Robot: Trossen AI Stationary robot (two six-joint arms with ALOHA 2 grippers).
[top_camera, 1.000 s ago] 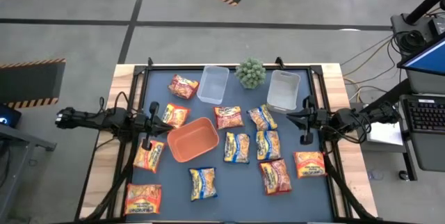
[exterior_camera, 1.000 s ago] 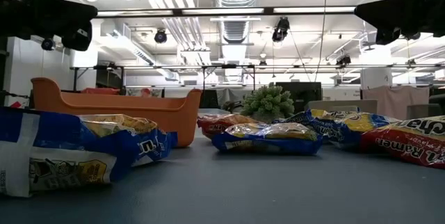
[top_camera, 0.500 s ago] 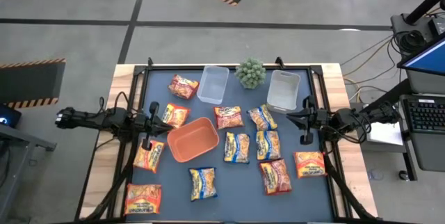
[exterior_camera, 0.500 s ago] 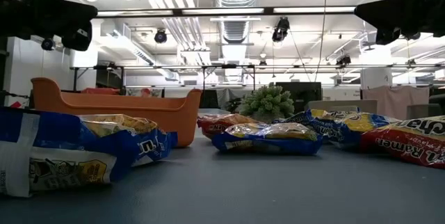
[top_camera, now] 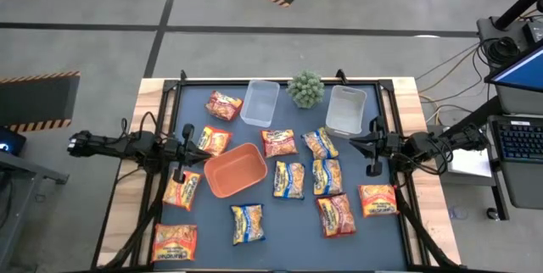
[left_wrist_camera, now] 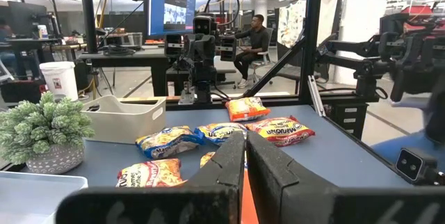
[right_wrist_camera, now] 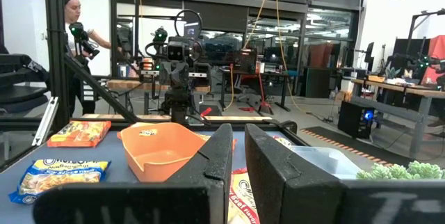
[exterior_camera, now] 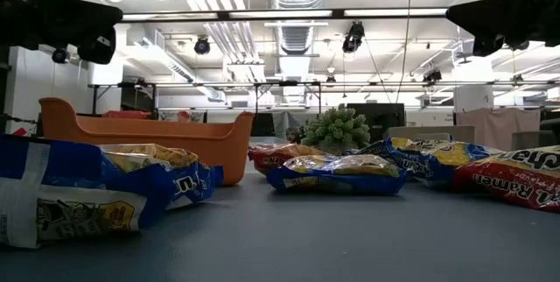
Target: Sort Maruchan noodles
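Several Maruchan noodle packets lie flat on the dark mat: red-orange ones (top_camera: pixel 224 104) (top_camera: pixel 337 214), orange ones (top_camera: pixel 214 140) (top_camera: pixel 377 199) (top_camera: pixel 174 242), and yellow-and-blue ones (top_camera: pixel 288 180) (top_camera: pixel 248 223). My left gripper (top_camera: pixel 202 147) (left_wrist_camera: pixel 243 156) hangs shut and level above the mat's left side, over the orange packet there and beside the orange tray (top_camera: pixel 236 169). My right gripper (top_camera: pixel 353 143) (right_wrist_camera: pixel 238 147) hangs shut above the mat's right side, pointing toward the middle. Neither holds anything.
A clear tub and a greyish-beige one stand at the far edge with a small potted plant (top_camera: pixel 305 89) between them. In the wrist views, people show in the room beyond the table (left_wrist_camera: pixel 256 26) (right_wrist_camera: pixel 73 15). Bare mat (top_camera: pixel 288 239) lies near the front edge.
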